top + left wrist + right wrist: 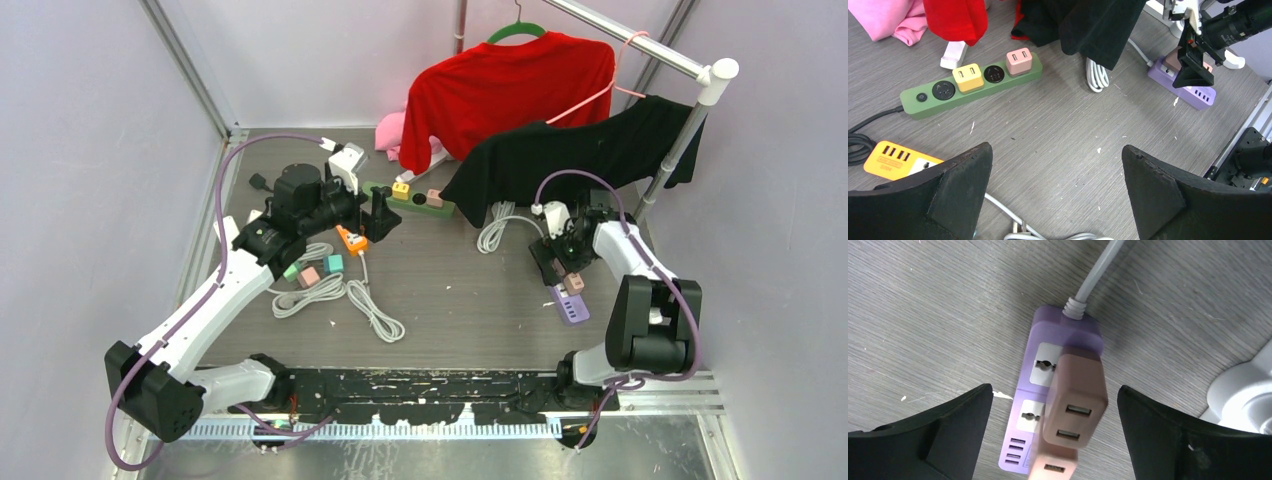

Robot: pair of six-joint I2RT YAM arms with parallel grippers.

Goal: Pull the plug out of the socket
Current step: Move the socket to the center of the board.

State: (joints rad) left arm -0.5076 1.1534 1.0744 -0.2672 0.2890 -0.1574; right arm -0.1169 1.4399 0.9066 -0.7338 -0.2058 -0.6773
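Note:
A purple power strip [1044, 390] lies on the grey table, its white cord leading off at the top. A brownish-pink USB plug [1079, 400] stands on it, with a lighter pink plug [1054, 466] just below. My right gripper [1055, 390] is open above the strip, one finger on each side of the brownish-pink plug, not touching it. In the top view the right gripper [558, 262] hovers at the far end of the purple strip [572, 305]. My left gripper [1057, 147] is open and empty over bare table, near a green power strip [973, 89].
The green strip carries a yellow plug [968, 77] and a pink plug [1019, 61]. An orange strip [351, 239], loose plugs [310, 275] and white cables [345, 295] lie at the left. A red shirt [505, 90] and a black shirt [590, 150] hang on a rack at the back.

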